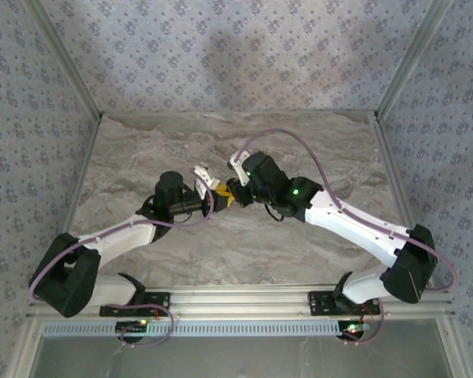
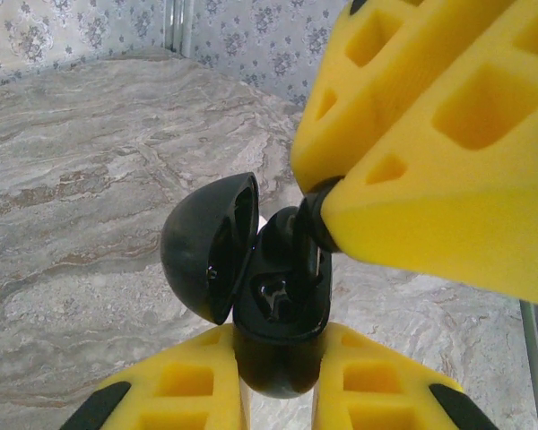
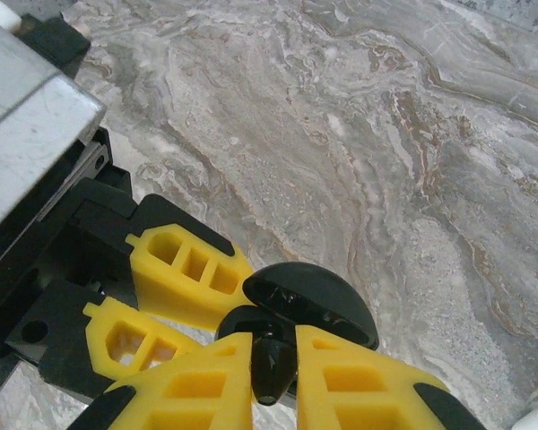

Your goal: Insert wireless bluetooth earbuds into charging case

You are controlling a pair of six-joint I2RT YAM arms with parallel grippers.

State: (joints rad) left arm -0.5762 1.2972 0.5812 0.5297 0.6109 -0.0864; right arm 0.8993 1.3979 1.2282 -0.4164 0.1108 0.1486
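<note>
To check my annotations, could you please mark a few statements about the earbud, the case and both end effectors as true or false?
1. The charging case has its lid open. True.
2. The left end effector is empty. False: it is shut on the charging case.
3. The right end effector pinches a black earbud. True.
4. The charging case is white. False: it is black.
</note>
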